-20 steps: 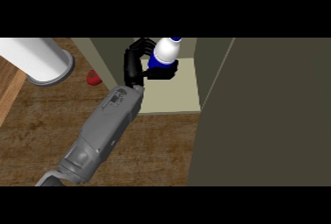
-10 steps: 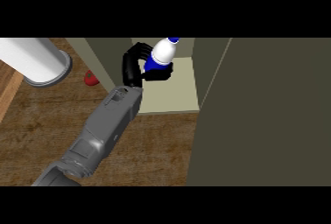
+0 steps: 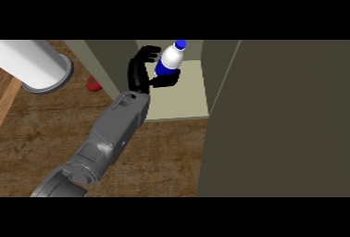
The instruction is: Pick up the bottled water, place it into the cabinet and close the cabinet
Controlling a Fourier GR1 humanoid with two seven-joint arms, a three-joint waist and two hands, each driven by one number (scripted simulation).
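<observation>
The bottled water (image 3: 168, 61) is white with a blue label and a blue cap. It leans to the right, above the pale shelf (image 3: 184, 99) inside the open cabinet. My left hand (image 3: 141, 69) is opening around it, with the fingers lifted off and the thumb under its base. The grey forearm (image 3: 113, 132) reaches in from the lower left. The bottle's base is hidden by the thumb, so I cannot tell whether it touches the shelf. My right hand does not show.
The cabinet's open door (image 3: 287, 115) is a large dark olive panel filling the right side. A white cylinder (image 3: 34, 65) lies at the upper left. A small red object (image 3: 94, 84) sits on the wooden counter (image 3: 41, 134) beside the cabinet's left wall.
The left hand and the bottle have come down slightly over the shelf, and the forearm has pushed a little further in. The bottle's cap now shows in full.
</observation>
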